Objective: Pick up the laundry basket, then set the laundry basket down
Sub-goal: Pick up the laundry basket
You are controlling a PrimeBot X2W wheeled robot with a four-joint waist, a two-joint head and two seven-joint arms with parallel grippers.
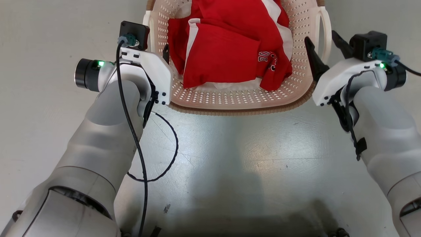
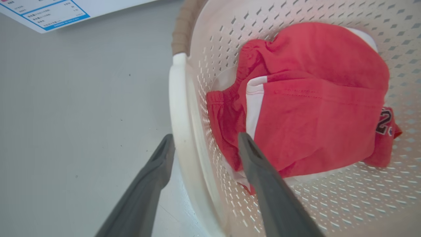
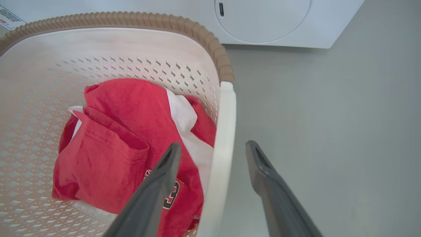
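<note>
Cream plastic basket (image 1: pixel 210 98) sits on the floor (image 1: pixel 230 158) between your two grippers. Left gripper (image 2: pixel 204 140): jaws open, straddling the left handle (image 2: pixel 179 108), one finger inside the wall, one outside. Right gripper (image 3: pixel 213 144): likewise open, astride the right handle (image 3: pixel 225 131). Nothing is held yet. Risks: red clothes (image 1: pixel 220 56) lie just beside both inner fingers and may be pinched along with the handle. Smooth handles may slip. Close or lift unevenly and the basket will likely tilt and spill.

Red clothes (image 1: pixel 223 56) with white parts lie bunched up together. A white washing machine (image 3: pixel 263 23) stands on the shiny grey floor (image 1: pixel 230 158).
</note>
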